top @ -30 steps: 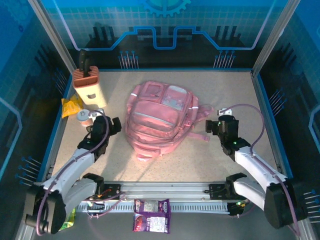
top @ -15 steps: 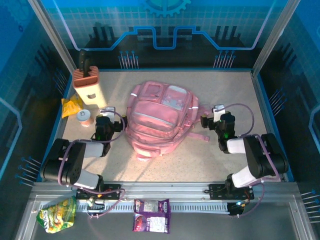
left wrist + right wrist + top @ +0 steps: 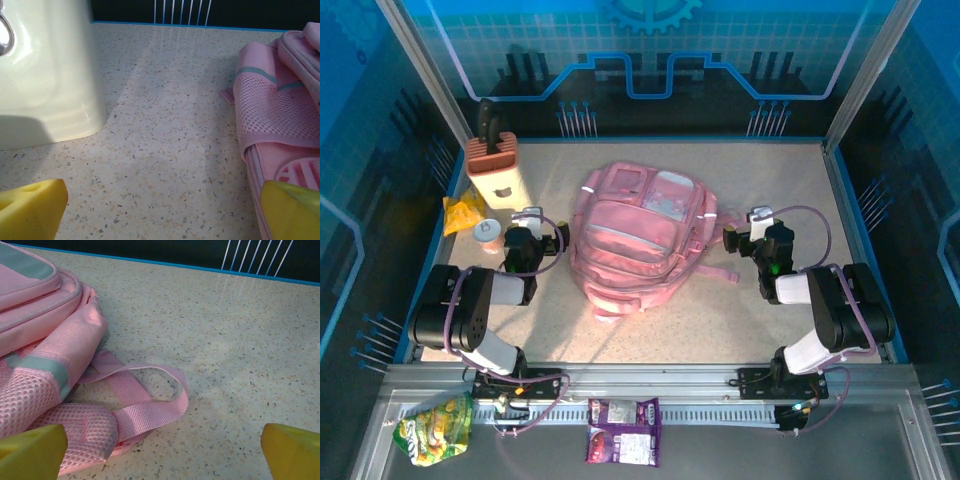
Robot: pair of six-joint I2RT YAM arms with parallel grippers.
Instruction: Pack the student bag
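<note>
Student bag (image 3: 640, 240) lies flat mid-table between the arms and looks closed. Left gripper (image 3: 540, 240) and right gripper (image 3: 740, 242) are both spread wide and empty, low at the bag's flanks.

Risks:
- Right fingers snag the loose strap loop (image 3: 145, 395) and drag the bag instead of opening it.
- A left-arm swing topples the cream container (image 3: 500, 180) standing nearby.

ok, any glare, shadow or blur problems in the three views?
Top view: sharp, brightest on the table near the bag. Left wrist: sheen on the cream container, its lower corner shaded, fingertips blurred. Right wrist: strap crisp, fingertips soft, faint streak reflections on the table.
</note>
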